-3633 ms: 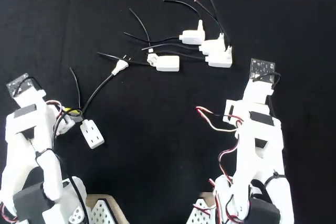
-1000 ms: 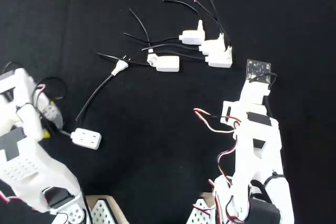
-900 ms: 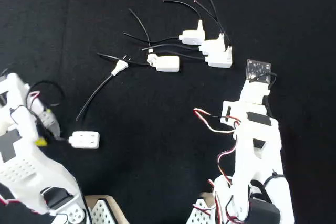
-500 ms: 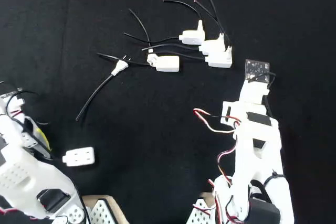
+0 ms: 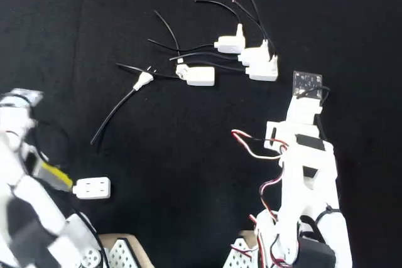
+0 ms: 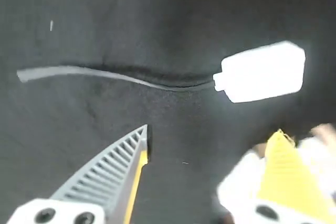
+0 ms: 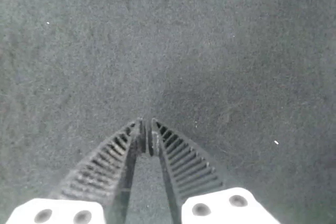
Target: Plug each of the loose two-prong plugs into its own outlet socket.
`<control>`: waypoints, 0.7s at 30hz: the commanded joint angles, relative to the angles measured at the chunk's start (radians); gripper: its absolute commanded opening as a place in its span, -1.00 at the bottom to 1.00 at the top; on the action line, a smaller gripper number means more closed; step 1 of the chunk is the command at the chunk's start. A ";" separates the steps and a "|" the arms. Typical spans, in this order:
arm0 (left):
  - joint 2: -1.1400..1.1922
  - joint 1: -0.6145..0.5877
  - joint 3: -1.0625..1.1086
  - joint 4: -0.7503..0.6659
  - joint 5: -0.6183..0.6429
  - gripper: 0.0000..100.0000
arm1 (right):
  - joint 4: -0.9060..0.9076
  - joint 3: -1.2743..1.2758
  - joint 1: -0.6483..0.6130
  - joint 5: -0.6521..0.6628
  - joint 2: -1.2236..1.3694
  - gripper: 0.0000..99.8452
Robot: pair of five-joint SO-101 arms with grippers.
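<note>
Black table [image 5: 207,149] carries everything. Right arm [image 5: 304,161] stands at the near right and the left arm [image 5: 25,205] at the near left edge, blurred. A cluster of white sockets and plugs [image 5: 200,76] with black leads lies at the far middle. A lone outlet socket [image 5: 92,187] lies flat at the near left, just beside the left arm's yellow tip; in the left wrist view a thin lead runs off one end. The loose two-prong plug [image 5: 144,80] lies left of the cluster, well apart from that socket, its cable trailing toward the near left. Left claw [image 6: 207,156] is spread wide, holding nothing, near the socket but apart from it. Right claw [image 7: 146,137] is pinched closed and empty over bare cloth.
</note>
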 commanded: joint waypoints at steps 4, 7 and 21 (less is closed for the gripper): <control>-0.443 0.163 0.406 -0.203 -0.523 -0.31 | -0.018 -0.004 -0.009 0.009 -0.028 -0.97; -0.621 0.278 0.561 -0.207 -0.623 -0.31 | -0.018 -0.004 -0.009 0.009 -0.028 -0.97; -1.002 0.507 0.929 -0.302 -0.559 -0.31 | -0.018 -0.010 -0.008 0.009 -0.025 -0.97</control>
